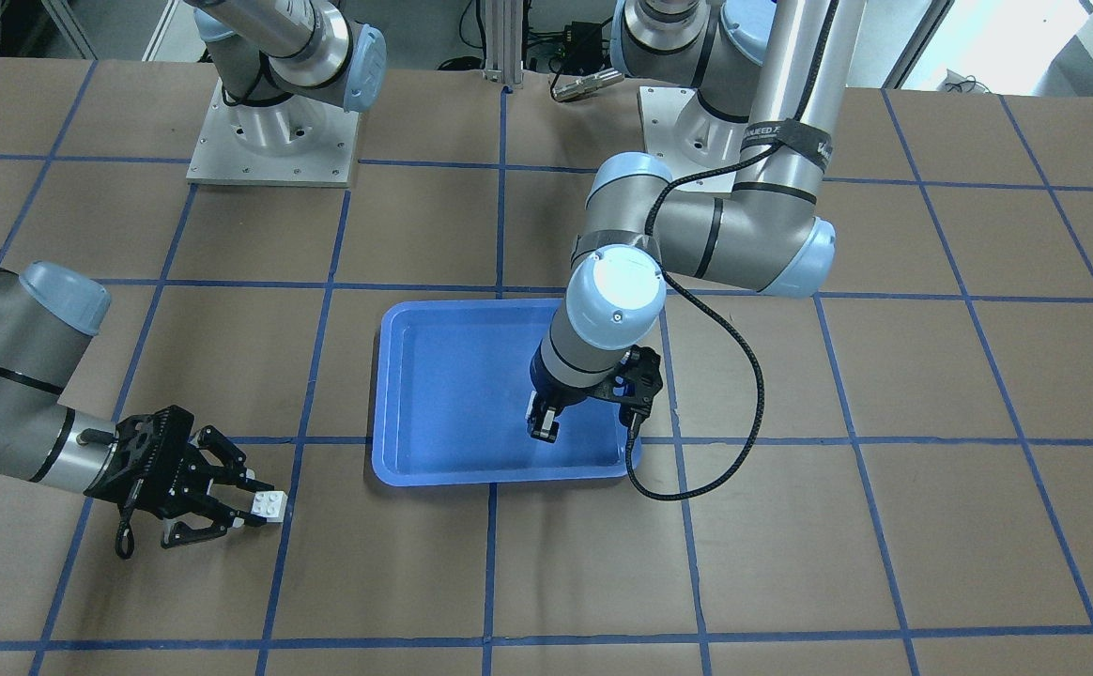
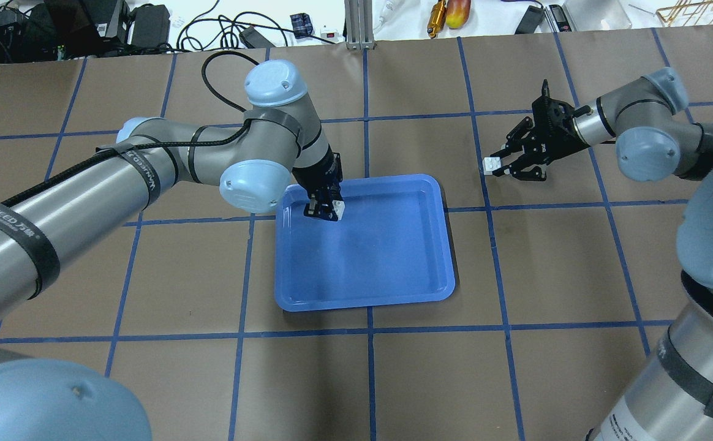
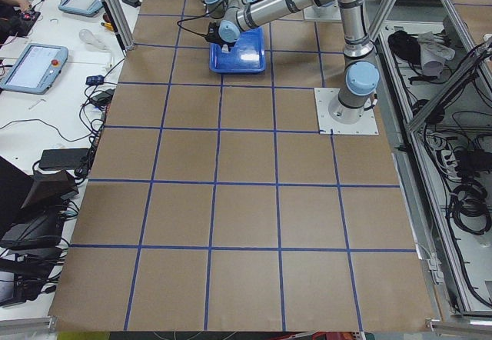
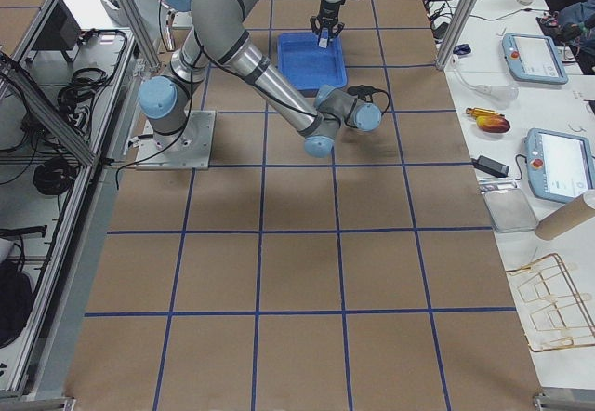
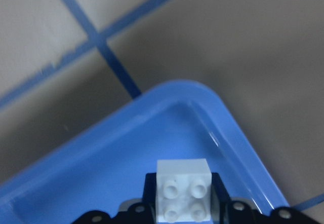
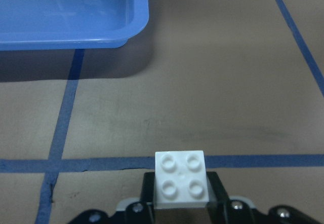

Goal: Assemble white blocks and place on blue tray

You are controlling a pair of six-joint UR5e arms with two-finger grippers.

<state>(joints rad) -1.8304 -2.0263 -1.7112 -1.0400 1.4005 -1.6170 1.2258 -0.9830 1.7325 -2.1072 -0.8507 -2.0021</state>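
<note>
One white block (image 5: 183, 196) is clamped between the fingers (image 5: 150, 187) of the left gripper (image 2: 321, 207), studs facing the wrist camera. That gripper points down above the blue tray (image 2: 393, 263), near the corner at 11 o'clock in the overhead view; the block does not touch the tray floor. The second white block (image 6: 181, 178) is pinched by its sides in the right gripper (image 2: 498, 166). It hangs low over the brown surface (image 2: 565, 257) at about 2 o'clock from the tray, well apart from its rim.
</note>
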